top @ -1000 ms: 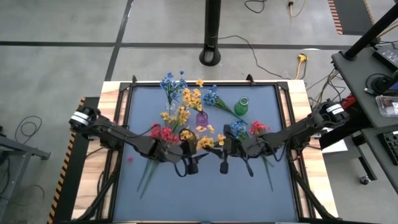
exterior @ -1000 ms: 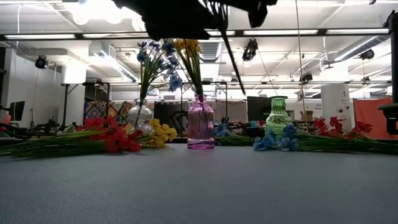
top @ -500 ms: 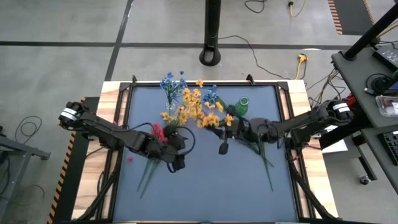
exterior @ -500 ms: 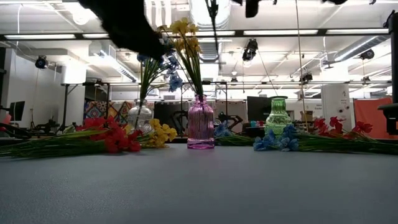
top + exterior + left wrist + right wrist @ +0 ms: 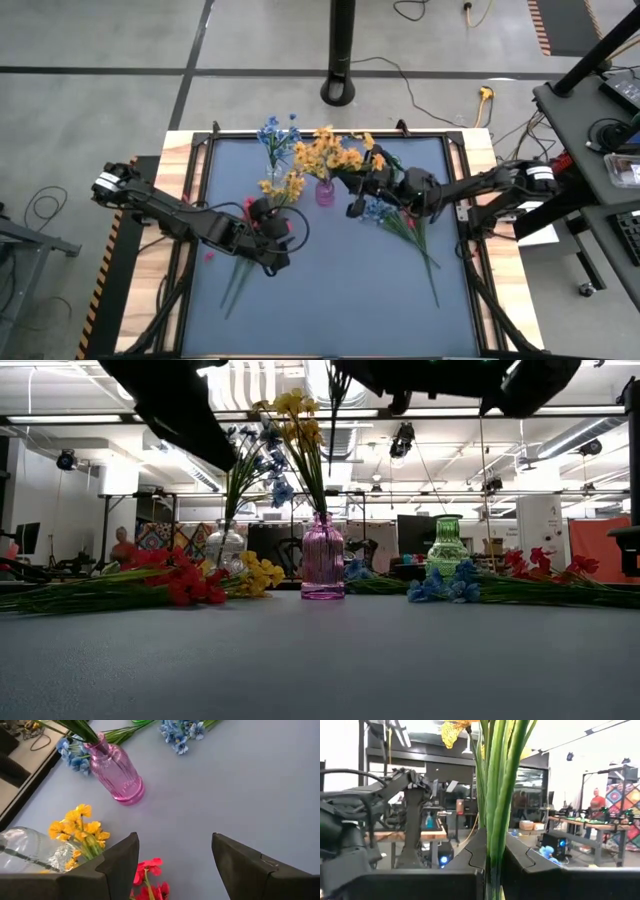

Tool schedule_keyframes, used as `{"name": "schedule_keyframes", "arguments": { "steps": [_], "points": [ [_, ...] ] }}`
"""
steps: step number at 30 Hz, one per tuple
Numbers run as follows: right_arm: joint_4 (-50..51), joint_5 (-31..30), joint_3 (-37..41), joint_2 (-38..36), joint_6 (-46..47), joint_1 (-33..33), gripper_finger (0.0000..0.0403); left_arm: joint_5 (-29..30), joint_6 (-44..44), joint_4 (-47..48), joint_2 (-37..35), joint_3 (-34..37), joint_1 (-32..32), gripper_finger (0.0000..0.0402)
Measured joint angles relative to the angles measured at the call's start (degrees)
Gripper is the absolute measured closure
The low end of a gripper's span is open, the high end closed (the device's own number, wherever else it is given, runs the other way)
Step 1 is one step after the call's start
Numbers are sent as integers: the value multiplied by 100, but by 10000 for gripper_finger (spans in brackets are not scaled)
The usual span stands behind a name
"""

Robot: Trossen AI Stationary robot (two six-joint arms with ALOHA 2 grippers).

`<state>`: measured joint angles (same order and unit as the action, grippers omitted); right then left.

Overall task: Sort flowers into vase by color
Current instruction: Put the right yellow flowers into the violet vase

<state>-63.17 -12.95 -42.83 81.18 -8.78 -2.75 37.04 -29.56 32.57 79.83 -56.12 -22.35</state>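
high view: the right tool [image 5: 352,207] is closed on a bunch of yellow flowers [image 5: 335,155], held by the stems just beside the pink vase [image 5: 325,192], with the blossoms spread above the vase mouth. the left tool [image 5: 283,243] stands open and holds nothing, over the red flowers [image 5: 262,217] lying on the tabletop [image 5: 330,300]. blue flowers [image 5: 278,133] stand in a clear vase at the back. more blue flowers [image 5: 378,210] lie under the right arm.

low view: the pink vase [image 5: 322,557] holds yellow flowers [image 5: 298,420] upright. a clear vase [image 5: 226,546] behind it holds blue flowers [image 5: 262,455]. a green vase [image 5: 447,547] stands to the side. red flowers [image 5: 172,575], a yellow sprig [image 5: 260,573] and blue flowers [image 5: 440,582] lie flat on the tabletop. more red flowers [image 5: 555,566] lie at the far side.

left wrist view: the left tool [image 5: 175,865], with its fingers [image 5: 120,860] apart, hangs over a red sprig [image 5: 149,880]. the pink vase [image 5: 118,774], a yellow sprig [image 5: 82,827] and the clear vase [image 5: 30,850] lie ahead.

right wrist view: the right tool [image 5: 494,857] clamps green stems [image 5: 497,795] between its fingers [image 5: 522,857].
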Motion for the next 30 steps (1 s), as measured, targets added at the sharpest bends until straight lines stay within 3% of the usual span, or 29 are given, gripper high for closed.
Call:
{"name": "schedule_keyframes", "arguments": {
  "steps": [15,30],
  "points": [
    [-858,-10,122,847,445,-489,381,301,2,205,-6,2,2,169],
    [-488,-52,134,1013,531,-517,381,312,4,204,-6,2,4,169]
  ]
}}
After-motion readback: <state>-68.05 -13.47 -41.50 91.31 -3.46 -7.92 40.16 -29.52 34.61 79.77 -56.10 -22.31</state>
